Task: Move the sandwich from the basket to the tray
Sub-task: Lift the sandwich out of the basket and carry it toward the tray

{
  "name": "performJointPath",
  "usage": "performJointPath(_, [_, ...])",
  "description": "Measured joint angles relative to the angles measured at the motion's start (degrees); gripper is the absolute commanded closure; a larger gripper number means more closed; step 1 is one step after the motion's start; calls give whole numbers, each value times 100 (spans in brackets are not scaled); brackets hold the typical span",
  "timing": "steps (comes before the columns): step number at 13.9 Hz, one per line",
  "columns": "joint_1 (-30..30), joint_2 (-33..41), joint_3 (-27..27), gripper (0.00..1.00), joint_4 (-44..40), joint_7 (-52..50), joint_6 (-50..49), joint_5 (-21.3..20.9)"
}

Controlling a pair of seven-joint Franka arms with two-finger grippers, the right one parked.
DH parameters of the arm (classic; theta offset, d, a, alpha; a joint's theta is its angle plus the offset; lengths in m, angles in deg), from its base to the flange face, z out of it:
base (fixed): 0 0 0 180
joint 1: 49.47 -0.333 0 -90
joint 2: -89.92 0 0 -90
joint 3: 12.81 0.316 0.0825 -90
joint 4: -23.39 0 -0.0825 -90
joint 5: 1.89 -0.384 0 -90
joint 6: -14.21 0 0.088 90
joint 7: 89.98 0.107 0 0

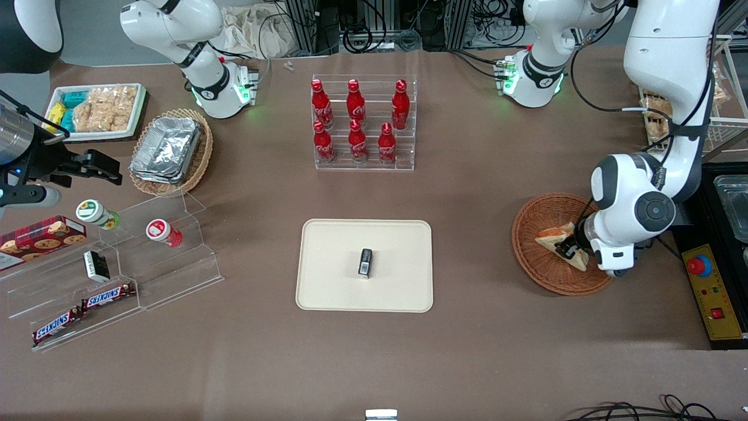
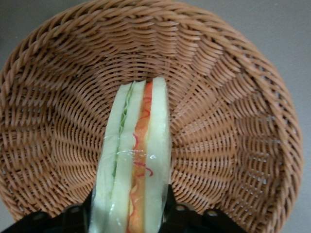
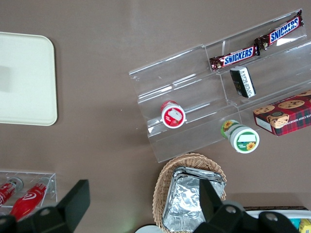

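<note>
Gripper (image 1: 568, 250) was closing on the sandwich (image 2: 136, 160) inside the basket (image 1: 537, 257), grasp step; next likely needed a lift toward the tray (image 1: 327, 292).

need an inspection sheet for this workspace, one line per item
surface: brown table, no spills seen
job's things: sandwich in basket; tray holds a small dark box
clutter: cola bottles in rack, foil containers, snack tray, clear stand with two jars, cookie box, Snickers bars
grippers: gripper in the basket, closing on the sandwich
cables: bundle above the table's top edge; loops at the lower edge
surroundings: emergency stop box beside the table
</note>
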State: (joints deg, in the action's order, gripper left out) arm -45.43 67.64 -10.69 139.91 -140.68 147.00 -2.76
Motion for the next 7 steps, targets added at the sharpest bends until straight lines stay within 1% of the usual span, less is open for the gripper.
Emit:
performJointPath(5, [5,109,-12,100,-257,18,-120,-10])
performJointPath(7, [6,221,-29,100,-673,124,-774,-14])
